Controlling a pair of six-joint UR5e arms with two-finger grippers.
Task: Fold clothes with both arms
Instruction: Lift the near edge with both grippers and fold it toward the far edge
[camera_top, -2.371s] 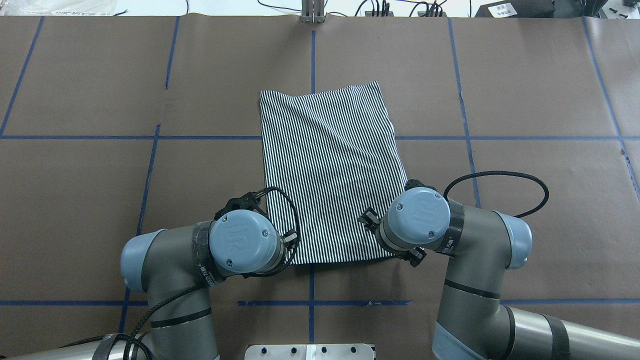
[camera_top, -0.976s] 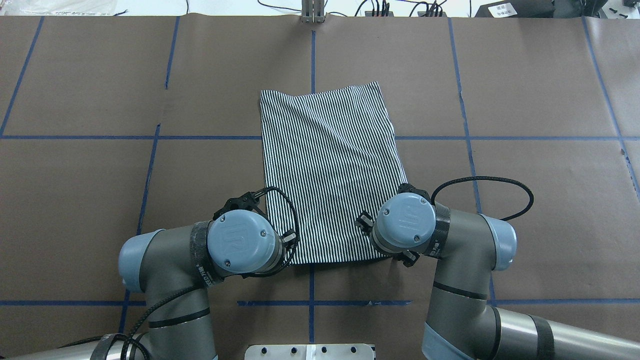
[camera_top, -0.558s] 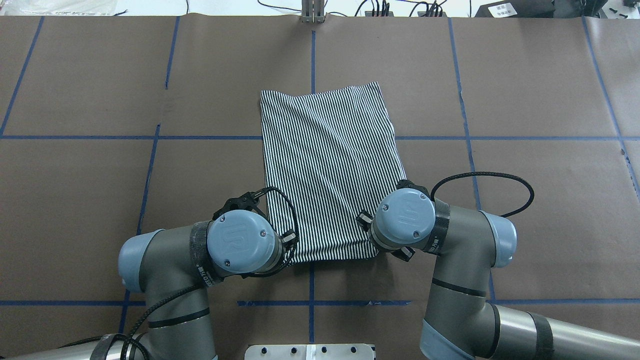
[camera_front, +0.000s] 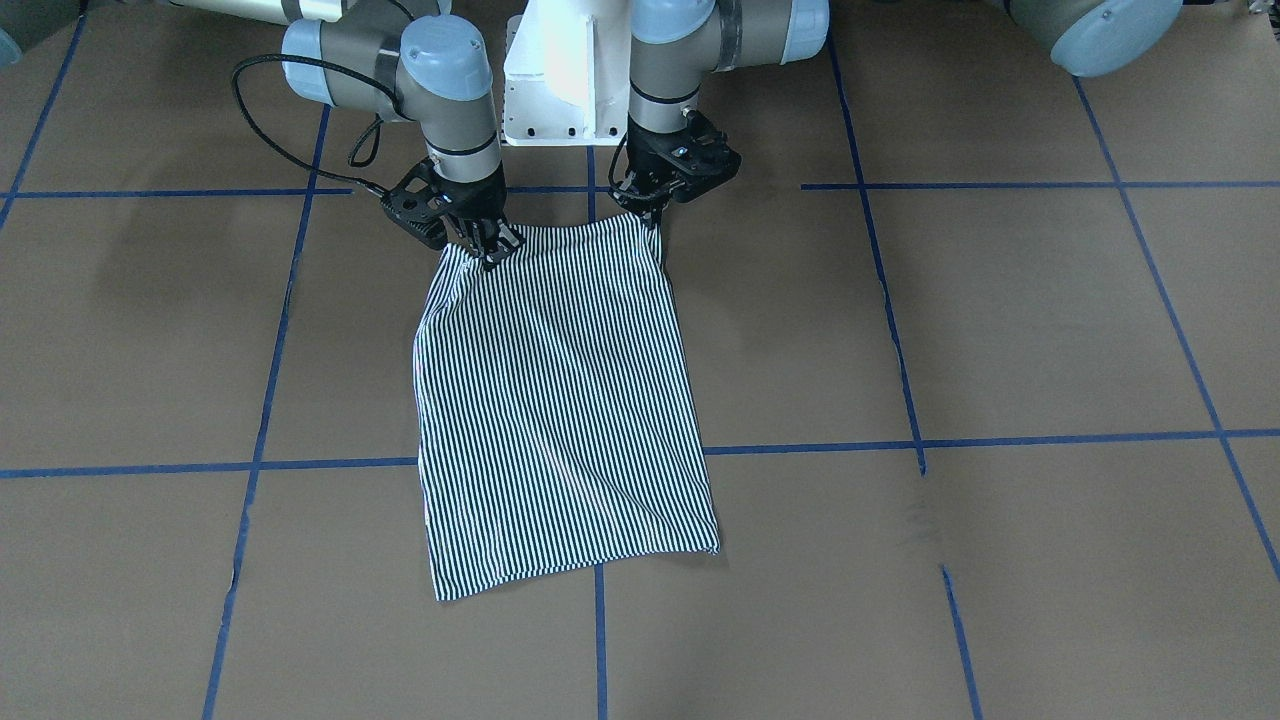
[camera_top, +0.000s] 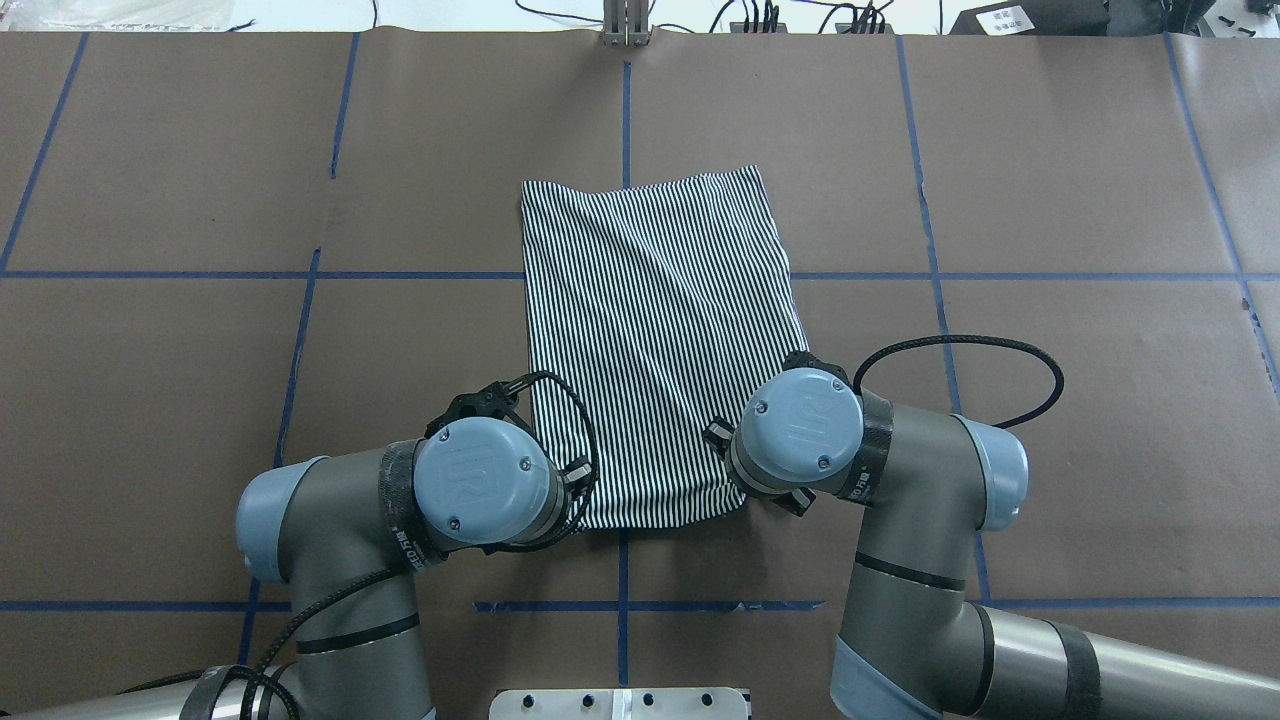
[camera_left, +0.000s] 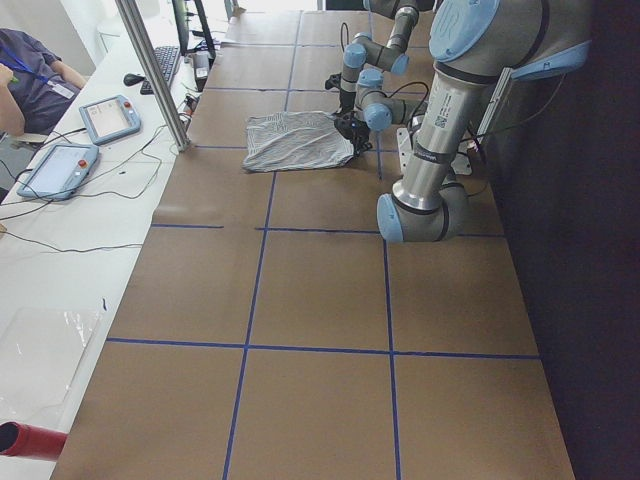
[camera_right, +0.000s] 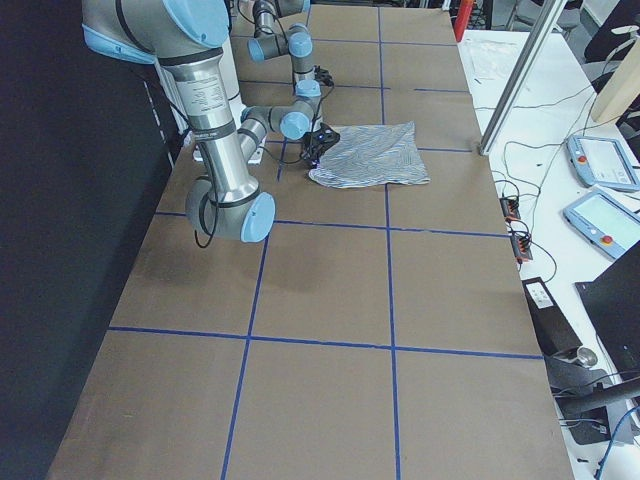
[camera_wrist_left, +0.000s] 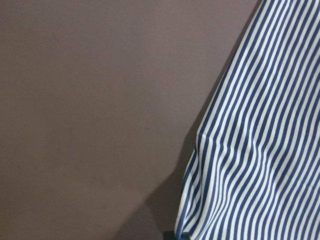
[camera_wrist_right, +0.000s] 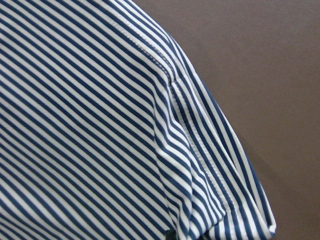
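Your right arm (camera_top: 920, 470) has swung inward, toward the centre line and a little away from the base, since the earliest overhead frame. It has dragged the near right corner of the shirt (camera_top: 650, 330) in with it, so the near edge is now shorter and that side slants more. The left arm (camera_top: 340, 520) has hardly shifted, and the far end of the cloth lies where it did.

You have one shirt on the counter (camera_top: 1050, 200). It is folded into a long striped panel with the stripes running lengthwise. It lies at the middle, across the centre blue tape line (camera_top: 625, 110), with its near edge just in front of the two wrists.

You have two arms, each at one near corner. The left fingers (camera_front: 646, 212) are closed on the corner on their side. The right fingers (camera_front: 490, 250) are pinched on the other, and the cloth rises off the paper at both points. The left wrist view shows the striped edge lifting toward the bottom of the frame, with bare brown paper beside it. The right wrist view shows a stitched hem bunched and lifted in the same way.

Between the arms stands one white pedestal (camera_front: 560, 80). On the white side bench in the left side view lie two handheld screens (camera_left: 108, 118), and a seated person (camera_left: 30, 80) is at that view's corner.
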